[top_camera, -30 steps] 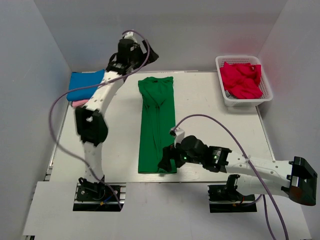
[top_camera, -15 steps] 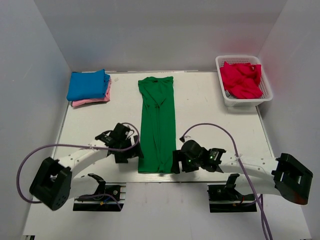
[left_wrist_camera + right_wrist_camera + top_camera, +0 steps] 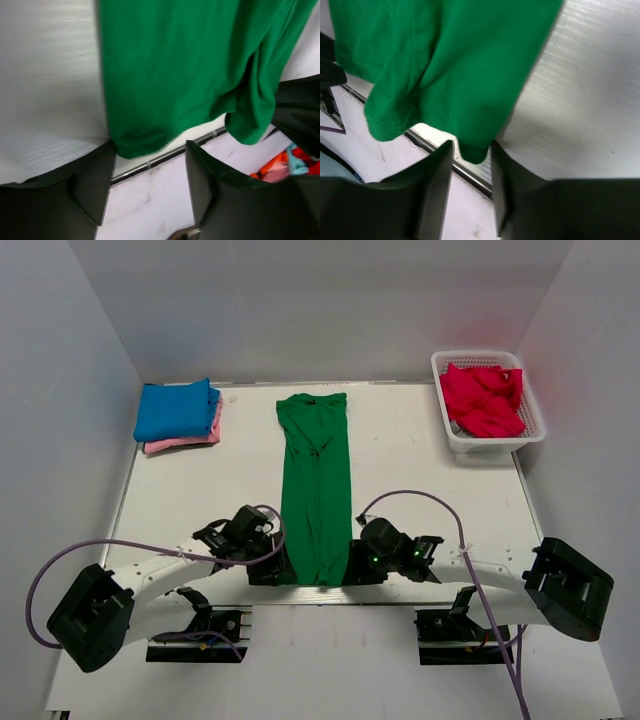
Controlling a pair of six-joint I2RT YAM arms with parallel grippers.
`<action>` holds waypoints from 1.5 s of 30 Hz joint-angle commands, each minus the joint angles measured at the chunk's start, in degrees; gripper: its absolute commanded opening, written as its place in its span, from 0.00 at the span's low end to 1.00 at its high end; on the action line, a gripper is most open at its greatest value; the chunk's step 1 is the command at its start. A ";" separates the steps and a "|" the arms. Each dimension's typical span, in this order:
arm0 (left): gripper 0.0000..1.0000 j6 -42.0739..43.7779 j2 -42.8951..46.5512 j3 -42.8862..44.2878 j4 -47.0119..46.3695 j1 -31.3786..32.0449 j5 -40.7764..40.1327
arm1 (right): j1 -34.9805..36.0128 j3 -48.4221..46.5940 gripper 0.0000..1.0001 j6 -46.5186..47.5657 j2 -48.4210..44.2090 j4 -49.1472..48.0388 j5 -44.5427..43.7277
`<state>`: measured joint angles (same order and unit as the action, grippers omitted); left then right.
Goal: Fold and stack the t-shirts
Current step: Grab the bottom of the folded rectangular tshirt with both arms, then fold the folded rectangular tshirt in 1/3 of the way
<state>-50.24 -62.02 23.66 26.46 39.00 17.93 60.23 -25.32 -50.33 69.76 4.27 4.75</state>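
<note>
Green t-shirt [image 3: 316, 485] lies between folded blue t-shirt [image 3: 176, 410] and basket [image 3: 487, 443].

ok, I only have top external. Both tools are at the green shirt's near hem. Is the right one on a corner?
Observer: Yes. Right wrist shows a hem corner of the green shirt between the fingers of the right tool, which stand apart, not clamped.
Operator: left?
Observer: The left tool is open wider. The other hem corner sits at the mouth of its gap, next to one finger.
Operator: hem near the edge?
Observer: Left wrist shows the hem right by the metal rail along the near edge of the table.
</note>
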 commanded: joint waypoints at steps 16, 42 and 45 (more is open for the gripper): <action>0.00 2.43 -4.95 11.92 5.70 2.74 -10.19 | -0.72 -10.52 0.00 4.53 1.79 4.59 -10.81; 0.00 9.72 -44.84 63.86 6.06 -10.78 -30.33 | -21.82 -52.36 0.00 26.15 32.10 5.14 -18.03; 0.00 11.21 -49.94 69.21 6.58 -12.36 -30.33 | -23.83 -55.52 0.00 27.56 36.32 2.85 -14.87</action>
<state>-41.41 -110.34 87.29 34.15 28.23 -12.60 37.76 -76.36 -26.09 104.14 11.44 -13.63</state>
